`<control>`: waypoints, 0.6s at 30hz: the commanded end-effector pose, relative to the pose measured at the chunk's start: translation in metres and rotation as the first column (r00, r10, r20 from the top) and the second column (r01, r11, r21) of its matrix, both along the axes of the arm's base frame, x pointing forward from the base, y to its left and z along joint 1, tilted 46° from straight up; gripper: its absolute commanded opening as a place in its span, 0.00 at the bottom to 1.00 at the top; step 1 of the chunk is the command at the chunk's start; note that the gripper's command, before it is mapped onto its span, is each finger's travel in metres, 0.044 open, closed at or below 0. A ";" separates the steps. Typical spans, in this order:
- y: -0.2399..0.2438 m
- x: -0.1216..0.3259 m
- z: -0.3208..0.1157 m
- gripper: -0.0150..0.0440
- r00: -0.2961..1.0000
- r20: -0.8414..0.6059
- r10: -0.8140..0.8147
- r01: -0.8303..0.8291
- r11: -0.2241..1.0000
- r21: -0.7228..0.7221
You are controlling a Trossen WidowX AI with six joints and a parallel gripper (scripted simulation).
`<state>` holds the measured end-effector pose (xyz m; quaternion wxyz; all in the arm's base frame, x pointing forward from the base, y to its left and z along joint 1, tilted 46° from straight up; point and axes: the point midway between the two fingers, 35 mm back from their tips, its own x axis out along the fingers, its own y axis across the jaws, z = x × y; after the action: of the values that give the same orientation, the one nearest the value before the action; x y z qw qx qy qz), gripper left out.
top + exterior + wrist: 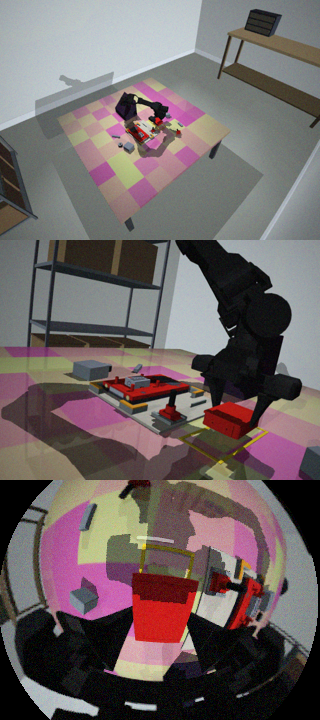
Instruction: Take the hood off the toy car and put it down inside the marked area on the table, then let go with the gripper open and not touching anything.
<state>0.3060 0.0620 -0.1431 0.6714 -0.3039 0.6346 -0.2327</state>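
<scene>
Apparently light, stiff hood (228, 418); gripper (236, 409) clenched across its short sides, lower right, above yellow outline (222, 438).
</scene>
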 end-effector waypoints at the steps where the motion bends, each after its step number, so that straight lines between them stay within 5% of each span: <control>1: -0.002 -0.001 -0.001 0.25 1.000 -0.006 0.004 -0.004 1.000 -0.006; 18: -0.007 0.000 -0.007 0.25 1.000 -0.006 0.004 -0.004 1.000 -0.007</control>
<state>0.3062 0.0573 -0.1476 0.6709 -0.3044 0.6349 -0.2329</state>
